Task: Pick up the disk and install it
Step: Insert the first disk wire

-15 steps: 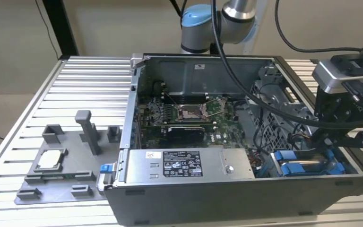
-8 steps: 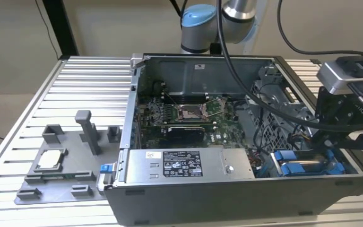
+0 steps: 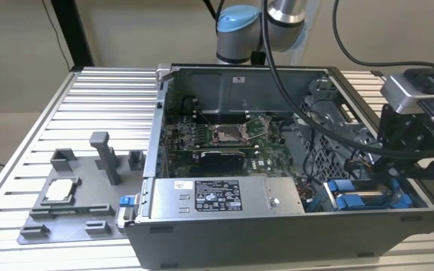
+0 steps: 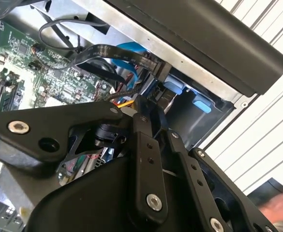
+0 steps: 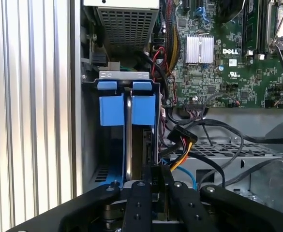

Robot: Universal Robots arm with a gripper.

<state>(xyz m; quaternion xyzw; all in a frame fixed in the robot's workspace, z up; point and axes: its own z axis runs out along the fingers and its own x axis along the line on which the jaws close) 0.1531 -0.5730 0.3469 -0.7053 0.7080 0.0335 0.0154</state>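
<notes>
Disk [image 5: 127,140], clipped in its blue frame, stands on edge inside the drive bay [image 5: 90,145] at a corner of the open computer case [image 3: 277,237], near the motherboard [image 5: 228,72]. Gripper [image 5: 158,170] hovers right at the bay's mouth; it is clenched.

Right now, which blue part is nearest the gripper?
The paired blue frames, right under the gripper; the small blue clip sits at the case's far corner, on the exterior view's left.

Print on mobo [image 5: 218,72], PSU label [image 3: 218,196]
</notes>
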